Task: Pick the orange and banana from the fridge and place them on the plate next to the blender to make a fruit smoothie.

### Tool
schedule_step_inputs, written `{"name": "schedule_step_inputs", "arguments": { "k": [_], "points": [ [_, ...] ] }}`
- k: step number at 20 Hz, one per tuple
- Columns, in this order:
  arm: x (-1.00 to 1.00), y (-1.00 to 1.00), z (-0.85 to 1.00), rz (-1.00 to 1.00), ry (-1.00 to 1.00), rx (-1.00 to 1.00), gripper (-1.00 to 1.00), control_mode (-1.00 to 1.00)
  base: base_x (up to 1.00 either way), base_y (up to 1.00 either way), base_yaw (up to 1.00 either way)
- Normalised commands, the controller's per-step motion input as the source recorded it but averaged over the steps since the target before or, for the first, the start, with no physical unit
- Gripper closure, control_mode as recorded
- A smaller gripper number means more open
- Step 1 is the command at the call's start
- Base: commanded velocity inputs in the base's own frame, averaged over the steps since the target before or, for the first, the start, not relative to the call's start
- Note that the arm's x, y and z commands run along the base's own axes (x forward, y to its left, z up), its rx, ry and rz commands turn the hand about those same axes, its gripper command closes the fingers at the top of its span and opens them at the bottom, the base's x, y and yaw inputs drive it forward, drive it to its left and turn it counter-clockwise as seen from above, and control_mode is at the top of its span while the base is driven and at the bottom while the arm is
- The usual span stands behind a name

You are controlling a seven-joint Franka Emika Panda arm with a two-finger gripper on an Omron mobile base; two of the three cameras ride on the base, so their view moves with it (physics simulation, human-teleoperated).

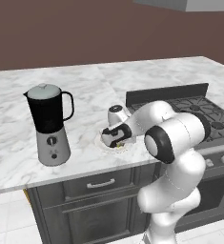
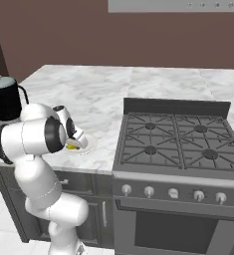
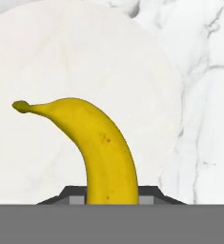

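Hand view shows the banana (image 3: 101, 147) rising from between the finger tips at 6 o'clock, its body curving up and its thin stem pointing toward 9 o'clock. Behind it lies the plate (image 3: 61, 57), round and white, on the marble counter (image 3: 204, 95). The gripper (image 3: 111, 198) is closed narrow on the banana and holds it over the plate; I cannot tell if the fruit touches the plate.

From the left base view, the gripper (image 1: 117, 138) is low over the plate (image 1: 100, 143), with a bit of yellow under it. The blender (image 1: 49, 124) stands near the plate, at its 9 o'clock. The stove (image 1: 204, 112) is at 3 o'clock.
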Motion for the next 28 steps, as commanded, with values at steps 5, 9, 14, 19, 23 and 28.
{"name": "schedule_step_inputs", "arguments": {
  "k": [5,9,14,19,23,28],
  "points": [
    [0.29,0.00,-0.43,0.10,0.03,0.00,1.00,-1.00,0.00,0.00,0.00],
    [0.07,0.00,-0.40,0.09,0.00,0.00,-1.00,-1.00,0.00,0.00,0.00],
    [-0.03,-0.07,-0.05,0.04,-0.01,0.00,-1.00,-1.00,0.00,0.00,0.00],
    [-0.42,-0.10,0.48,0.00,-0.05,0.00,-1.00,-1.00,0.00,0.00,0.00],
    [-0.70,-0.18,0.70,0.00,-0.13,0.00,-1.00,-1.00,0.00,0.00,0.00],
    [-0.93,-0.17,0.47,0.00,-0.17,0.01,-1.00,-1.00,0.00,0.00,0.00]
  ]
}}
